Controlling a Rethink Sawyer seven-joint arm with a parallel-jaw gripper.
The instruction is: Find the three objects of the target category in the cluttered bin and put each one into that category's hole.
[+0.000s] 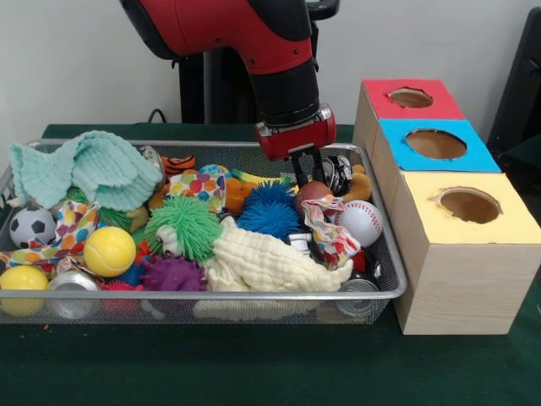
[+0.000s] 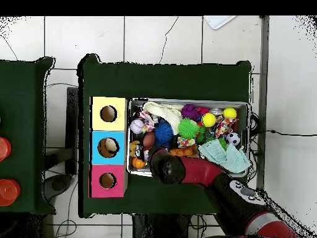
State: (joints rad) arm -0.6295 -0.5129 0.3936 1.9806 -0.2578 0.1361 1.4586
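Front view: gripper (image 1: 306, 172) just above dark red ball (image 1: 311, 194).

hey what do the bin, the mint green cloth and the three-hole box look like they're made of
Bin: silver wire mesh, likely metal; contents show through it. Mint green cloth: soft knit or terry, looped, matte. Three-hole box: pale wood with visible grain, its painted or paper tops red, blue, yellow.

From above, a wire bin (image 2: 132, 137) crammed with toys sits on the green tabletop (image 2: 167, 77), just beside a row of three boxes: yellow (image 2: 108, 102), blue (image 2: 108, 137), red (image 2: 108, 191), each with a round hole. The red and black arm (image 2: 204, 173) reaches over the bin's edge beside a pale green cloth (image 2: 228, 156).
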